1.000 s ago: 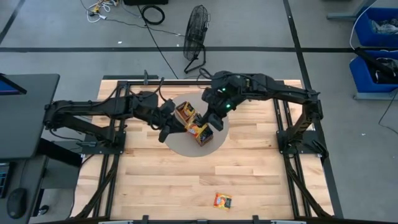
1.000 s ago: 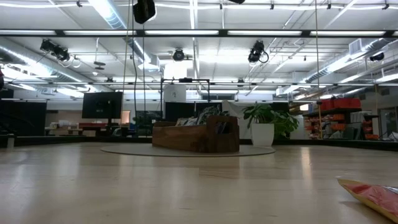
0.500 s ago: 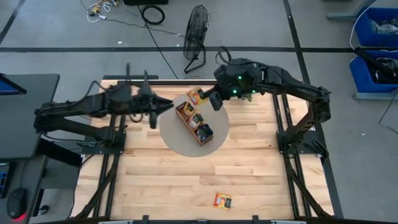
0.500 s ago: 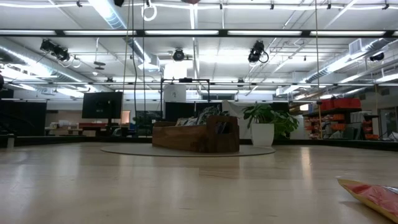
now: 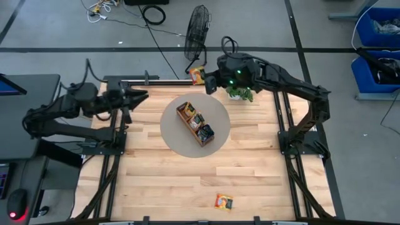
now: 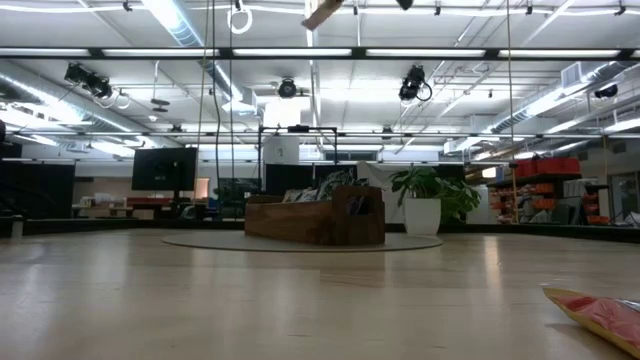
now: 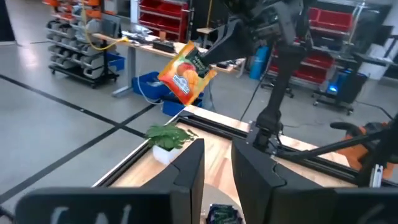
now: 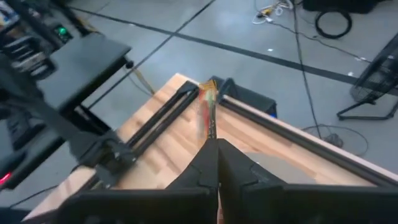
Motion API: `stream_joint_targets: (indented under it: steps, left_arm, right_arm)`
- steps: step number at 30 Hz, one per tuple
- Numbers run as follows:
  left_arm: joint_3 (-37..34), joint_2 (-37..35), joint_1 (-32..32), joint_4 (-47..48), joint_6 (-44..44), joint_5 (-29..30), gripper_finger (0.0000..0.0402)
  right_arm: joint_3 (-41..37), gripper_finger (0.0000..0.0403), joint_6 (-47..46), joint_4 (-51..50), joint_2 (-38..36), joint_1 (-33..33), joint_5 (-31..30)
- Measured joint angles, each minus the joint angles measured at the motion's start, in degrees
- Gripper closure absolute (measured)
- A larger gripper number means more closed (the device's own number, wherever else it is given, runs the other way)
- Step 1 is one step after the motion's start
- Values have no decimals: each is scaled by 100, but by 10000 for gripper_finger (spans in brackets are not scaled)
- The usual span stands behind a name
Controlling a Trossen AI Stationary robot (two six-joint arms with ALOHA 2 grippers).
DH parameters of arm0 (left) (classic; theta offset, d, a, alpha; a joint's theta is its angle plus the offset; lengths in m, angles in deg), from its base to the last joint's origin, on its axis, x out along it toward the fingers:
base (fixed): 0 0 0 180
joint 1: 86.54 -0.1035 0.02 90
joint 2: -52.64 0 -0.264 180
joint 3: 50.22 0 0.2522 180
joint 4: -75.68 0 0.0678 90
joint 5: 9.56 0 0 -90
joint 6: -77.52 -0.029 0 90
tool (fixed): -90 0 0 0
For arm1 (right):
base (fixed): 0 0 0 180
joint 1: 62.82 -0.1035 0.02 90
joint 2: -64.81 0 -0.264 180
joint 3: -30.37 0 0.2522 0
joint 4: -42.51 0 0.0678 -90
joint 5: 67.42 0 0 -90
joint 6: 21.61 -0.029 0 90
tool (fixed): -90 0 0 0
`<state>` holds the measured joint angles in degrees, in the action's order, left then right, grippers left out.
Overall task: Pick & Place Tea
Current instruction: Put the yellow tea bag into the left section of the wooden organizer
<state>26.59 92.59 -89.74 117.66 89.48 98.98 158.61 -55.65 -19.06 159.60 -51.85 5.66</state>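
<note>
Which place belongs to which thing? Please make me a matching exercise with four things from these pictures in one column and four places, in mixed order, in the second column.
Things
1. orange sachet
2. second orange sachet
3. wooden tray
4. green plant

Places
A. on the round grey mat in the middle of the table
B. lying alone on the table near its front edge
C. held in the air by the right gripper, over the table's far edge
D. at the back of the table, partly under the right arm

Pairs: 1-C, 2-B, 3-A, 4-D
</note>
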Motion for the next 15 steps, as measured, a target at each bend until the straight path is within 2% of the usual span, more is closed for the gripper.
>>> stream_joint_targets:
  steps: [4, 15]
  left_arm:
    - [0, -247, 0, 201, 59, 128, 317]
    - [0, -528, 0, 674, 241, 185, 317]
  right_arm:
    - [0, 403, 0, 115, 228, 170, 14]
    - [0, 403, 62, 51, 1235, 445, 597]
